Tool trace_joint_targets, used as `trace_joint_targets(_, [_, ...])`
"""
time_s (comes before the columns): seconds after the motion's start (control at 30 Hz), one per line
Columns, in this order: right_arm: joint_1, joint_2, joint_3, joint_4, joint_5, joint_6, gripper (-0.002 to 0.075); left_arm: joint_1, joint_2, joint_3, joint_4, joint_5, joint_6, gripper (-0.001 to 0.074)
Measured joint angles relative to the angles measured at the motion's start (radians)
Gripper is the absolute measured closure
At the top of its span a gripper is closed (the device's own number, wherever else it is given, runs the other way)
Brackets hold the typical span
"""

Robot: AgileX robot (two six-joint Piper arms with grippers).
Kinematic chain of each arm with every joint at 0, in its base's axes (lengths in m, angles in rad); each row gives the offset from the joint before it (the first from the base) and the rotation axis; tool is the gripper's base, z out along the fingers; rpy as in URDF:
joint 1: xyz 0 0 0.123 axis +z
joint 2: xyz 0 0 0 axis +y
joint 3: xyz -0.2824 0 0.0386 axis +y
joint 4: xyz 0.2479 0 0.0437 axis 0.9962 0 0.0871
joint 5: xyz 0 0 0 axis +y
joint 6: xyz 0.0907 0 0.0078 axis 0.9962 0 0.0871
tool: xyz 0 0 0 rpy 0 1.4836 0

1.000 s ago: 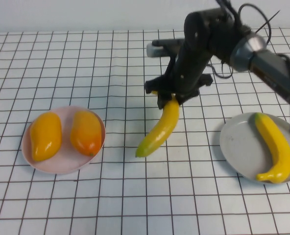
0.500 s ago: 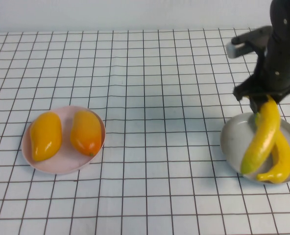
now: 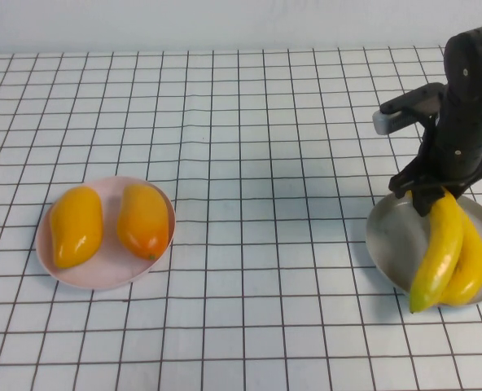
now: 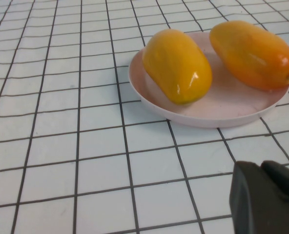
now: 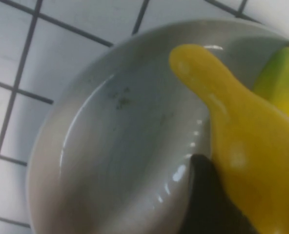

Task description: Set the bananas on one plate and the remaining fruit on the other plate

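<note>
My right gripper (image 3: 436,194) is shut on a yellow banana (image 3: 438,248) and holds its upper end over the grey plate (image 3: 390,236) at the right. The banana hangs down across the plate beside the second banana (image 3: 471,265), which lies in the plate. In the right wrist view the held banana (image 5: 247,146) fills the right side of the frame over the grey plate (image 5: 110,146), with one dark finger (image 5: 208,195) against it. Two orange-yellow fruits (image 3: 76,225) (image 3: 142,220) lie on the pink plate (image 3: 102,273) at the left. My left gripper (image 4: 269,200) is low near the pink plate (image 4: 203,112).
The table is a white cloth with a black grid (image 3: 249,163). The right arm's dark body (image 3: 469,98) stands above the grey plate at the right edge.
My right gripper has carried the banana from mid-table to the right and lowered it over the grey plate, beside the second banana. The pink plate and its fruits have not moved.
</note>
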Motion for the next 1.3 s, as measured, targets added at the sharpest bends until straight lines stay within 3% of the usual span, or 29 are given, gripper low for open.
trace_joint_targets(0.23, [0.000, 0.035, 0.000, 0.060, -0.051, 0.000, 0.0392, 0.000, 0.000, 0.000, 0.000, 0.000, 0.000, 0.0738])
trace_joint_targets(0.6, [0.000, 0.039, -0.002, 0.017, 0.001, 0.000, 0.0363, 0.000, 0.000, 0.000, 0.000, 0.000, 0.000, 0.0738])
trace_joint_targets(0.67, [0.000, 0.028, -0.002, 0.022, 0.015, 0.004, 0.0396, 0.000, 0.000, 0.000, 0.000, 0.000, 0.000, 0.0738])
trace_joint_targets(0.77, [0.000, -0.030, 0.029, 0.069, -0.027, 0.036, 0.0517, 0.000, 0.000, 0.000, 0.000, 0.000, 0.000, 0.0738])
trace_joint_targets(0.83, [0.000, -0.110, 0.081, 0.148, -0.123, 0.040, 0.0634, 0.000, 0.000, 0.000, 0.000, 0.000, 0.000, 0.0738])
trace_joint_targets(0.9, [0.004, -0.207, 0.152, 0.229, -0.249, 0.027, 0.0695, 0.000, 0.000, 0.000, 0.000, 0.000, 0.000, 0.0738])
trace_joint_targets(1.3, [0.093, -0.872, 0.703, 0.361, -0.794, -0.022, 0.0741, 0.000, 0.000, 0.000, 0.000, 0.000, 0.000, 0.0738])
